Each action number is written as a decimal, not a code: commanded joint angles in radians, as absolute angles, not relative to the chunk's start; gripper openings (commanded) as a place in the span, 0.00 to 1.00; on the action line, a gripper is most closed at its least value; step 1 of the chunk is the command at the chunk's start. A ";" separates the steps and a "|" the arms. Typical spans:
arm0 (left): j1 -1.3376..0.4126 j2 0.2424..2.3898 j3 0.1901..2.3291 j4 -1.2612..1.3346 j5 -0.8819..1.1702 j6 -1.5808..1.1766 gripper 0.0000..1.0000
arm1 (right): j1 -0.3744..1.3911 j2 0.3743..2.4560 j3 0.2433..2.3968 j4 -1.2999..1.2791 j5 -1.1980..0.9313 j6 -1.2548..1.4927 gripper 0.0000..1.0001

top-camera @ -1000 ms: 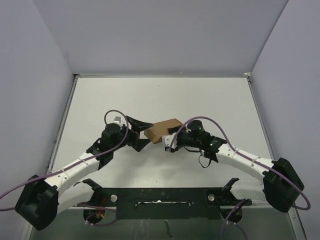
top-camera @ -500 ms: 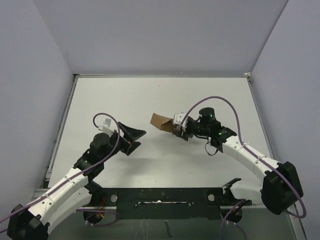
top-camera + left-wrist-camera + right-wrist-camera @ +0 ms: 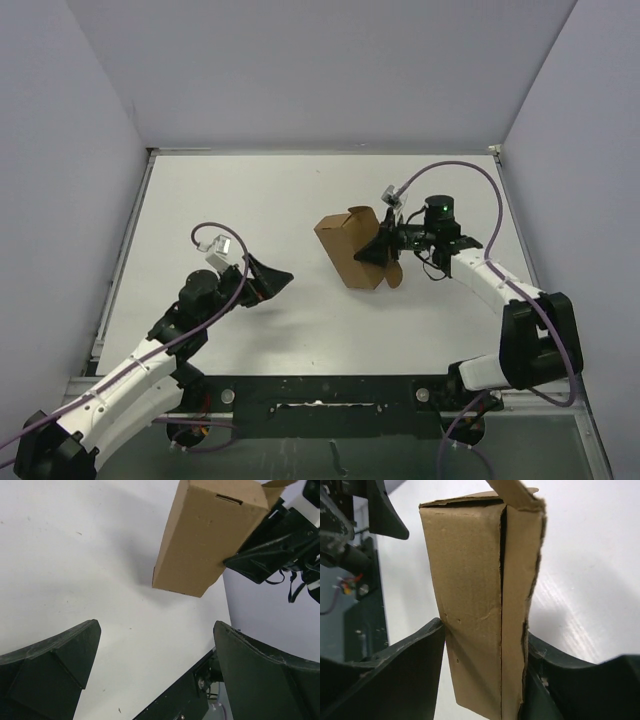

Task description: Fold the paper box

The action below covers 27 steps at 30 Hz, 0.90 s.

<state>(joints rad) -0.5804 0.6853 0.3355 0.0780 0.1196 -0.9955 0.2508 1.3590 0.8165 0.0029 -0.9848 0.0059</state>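
Observation:
The paper box (image 3: 348,250) is a brown folded carton, seen from above right of the table's middle. My right gripper (image 3: 381,250) is shut on its right side. In the right wrist view the box (image 3: 475,580) stands lengthwise between my right gripper's (image 3: 485,672) black fingers (image 3: 400,675), which press both of its long faces; a flap (image 3: 512,491) sticks out at its far end. My left gripper (image 3: 272,281) is open and apart from the box, to its lower left. In the left wrist view the box (image 3: 210,535) is well beyond my wide-open left gripper (image 3: 157,665).
Grey walls close off the white table (image 3: 250,200) at the back and on both sides. The black mounting rail (image 3: 330,395) runs along the near edge between the arm bases. Purple cables (image 3: 470,175) loop above both wrists.
My left gripper has come off the box and pulled back to the lower left. My right gripper has carried the box to the right and turned it round.

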 commanded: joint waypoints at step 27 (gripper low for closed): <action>-0.575 1.101 0.474 0.147 0.159 -0.926 0.96 | 0.277 1.894 0.926 0.071 -1.127 0.552 0.58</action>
<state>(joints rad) -0.5785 1.0283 0.3702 0.1043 0.1394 -0.9524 0.2897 1.8858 0.8783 0.2142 -1.1915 0.6834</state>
